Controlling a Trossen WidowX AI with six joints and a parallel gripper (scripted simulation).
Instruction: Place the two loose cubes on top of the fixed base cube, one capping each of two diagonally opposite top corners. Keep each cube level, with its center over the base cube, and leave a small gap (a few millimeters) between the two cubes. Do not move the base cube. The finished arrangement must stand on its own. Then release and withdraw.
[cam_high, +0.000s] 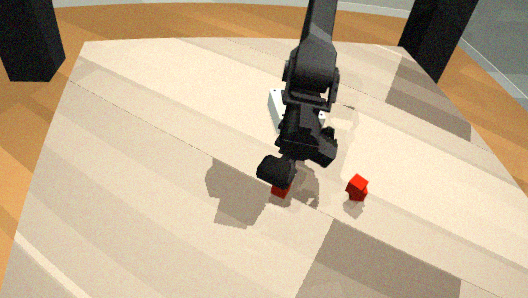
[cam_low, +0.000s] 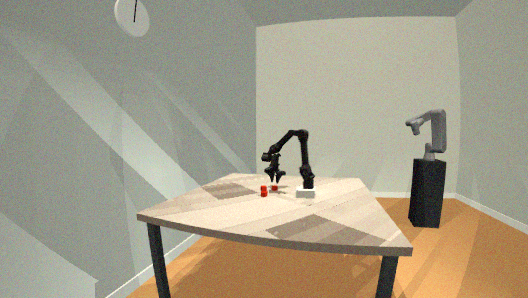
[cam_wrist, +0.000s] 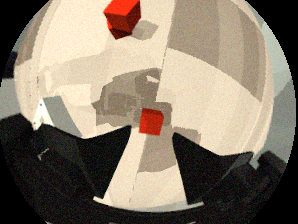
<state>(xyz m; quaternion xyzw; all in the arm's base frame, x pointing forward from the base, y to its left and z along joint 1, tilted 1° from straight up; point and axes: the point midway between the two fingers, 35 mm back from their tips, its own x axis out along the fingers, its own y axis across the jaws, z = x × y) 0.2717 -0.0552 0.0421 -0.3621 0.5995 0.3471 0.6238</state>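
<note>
Red cube (cam_wrist: 152, 121) lies below open fingers.

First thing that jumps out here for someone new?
The black arm reaching down over the pale wooden table, its open gripper hanging right above a small red cube and holding nothing. Two more red cubes stand one on the other to one side, bright against the wood. In the exterior view, a grey arm on a dark pedestal stands by the far wall.

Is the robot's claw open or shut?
Open. The gripper jaws stand apart above a red cube, with table showing between them, not touching it.
</note>
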